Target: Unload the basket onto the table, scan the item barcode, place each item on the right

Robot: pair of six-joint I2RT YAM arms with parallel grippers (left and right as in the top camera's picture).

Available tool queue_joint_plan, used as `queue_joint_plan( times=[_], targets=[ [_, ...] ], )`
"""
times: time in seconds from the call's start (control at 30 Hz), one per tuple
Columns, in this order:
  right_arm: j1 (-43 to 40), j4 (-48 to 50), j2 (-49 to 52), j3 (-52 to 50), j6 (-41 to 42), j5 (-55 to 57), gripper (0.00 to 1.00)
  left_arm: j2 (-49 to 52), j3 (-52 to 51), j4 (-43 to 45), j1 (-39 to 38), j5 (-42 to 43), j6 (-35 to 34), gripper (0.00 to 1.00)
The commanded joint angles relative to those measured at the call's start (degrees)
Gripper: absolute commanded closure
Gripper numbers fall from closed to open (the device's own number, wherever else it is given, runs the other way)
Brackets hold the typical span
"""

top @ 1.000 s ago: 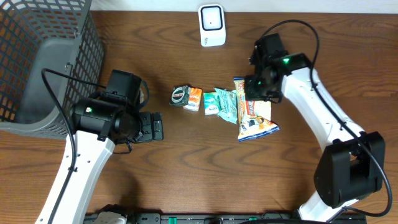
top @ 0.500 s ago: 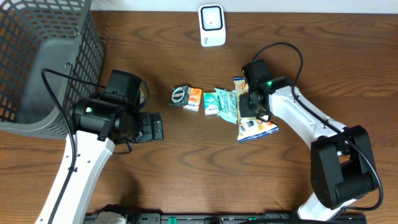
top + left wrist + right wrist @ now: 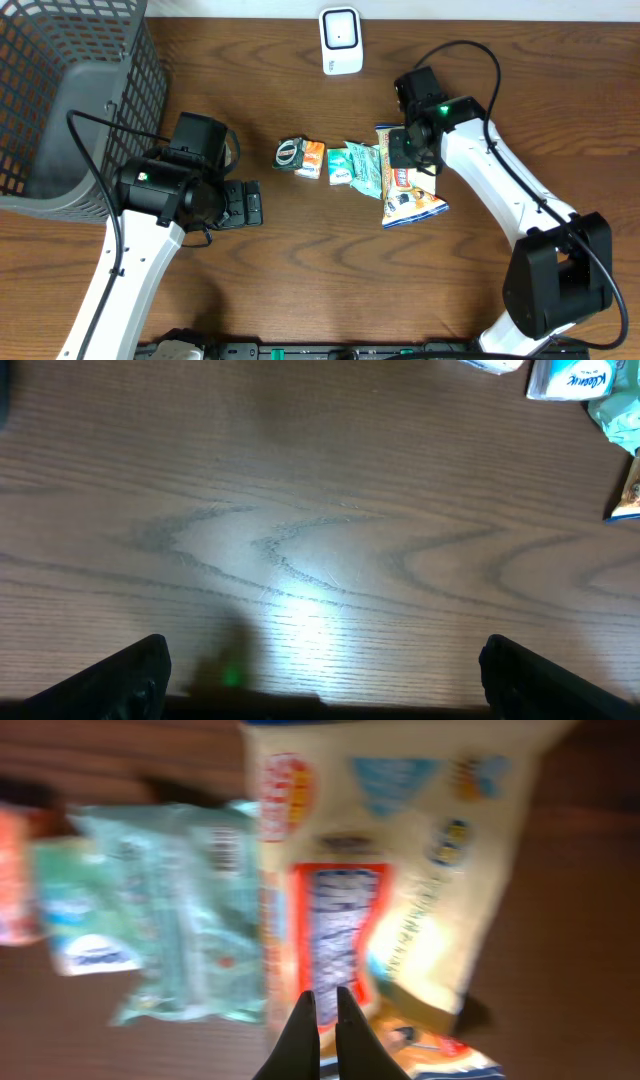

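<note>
Right of centre on the wooden table [image 3: 300, 290]: a cream-yellow snack bag [image 3: 412, 200], lying flat, long axis running from the far edge toward the near edge with a slight tilt, narrow end pointing to the far side where a white scanner [image 3: 340, 40] stands, wider blue-edged end pointing near. Just beside its left edge, touching or overlapping, a pale green packet [image 3: 362, 168]. Directly above the bag's upper half, the right gripper [image 3: 402, 163], fingers pressed together, nothing seen clamped between them. Only from the right wrist camera: the bag [image 3: 400, 870] up close with an orange-red framed panel of print down its middle, blurred beyond reading, the green packet [image 3: 170, 910] at its side, and the closed right gripper [image 3: 325, 1020] tips over the panel's lower edge. Well apart to the left, the left gripper [image 3: 245, 203], fingers spread wide over bare wood. Far left, a grey mesh basket [image 3: 60, 90].
</note>
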Motion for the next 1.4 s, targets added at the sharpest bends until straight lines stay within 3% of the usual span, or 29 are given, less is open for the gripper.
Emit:
queue_joint_plan(
  times=[0.0,0.13,0.3,0.57,0.83,1.0,1.23,1.37],
  targets=[
    [1.9,1.6,-0.4,-0.8,-1.3,-4.8,0.98,0.2,-0.3,-0.1,0.2,0.5,-0.5,0.02],
    [3.0,4.6,0.9,-3.0,-1.1,-3.8,0.99,0.2,-0.3,-0.1,0.2,0.5,-0.5,0.02],
    [3.1,5.2,2.3,-6.3,5.6,8.1,0.98,0.2,-0.3,-0.2,0.2,0.5,-0.5,0.02],
    [2.7,12.4,2.6,-12.8,5.0,8.9,0.93,0.2,-0.3,-0.2,0.2,0.5,-0.5,0.02],
    [2.8,1.6,1.8,-1.4,3.0,7.3,0.92,0.2,-0.3,-0.2,0.2,0.5,-0.5,0.02],
    [4.2,2.0,1.8,1.0,0.6,0.6,0.83,0.2,-0.3,-0.1,0.2,0.5,-0.5,0.02],
    [5.4,5.4,3.1,-3.5,0.8,2.0,0.88,0.2,-0.3,-0.2,0.2,0.5,-0.5,0.02],
    [5.3,5.9,4.3,-6.8,3.5,9.2,0.91,0.2,-0.3,-0.2,0.2,0.5,-0.5,0.02]
  ],
)
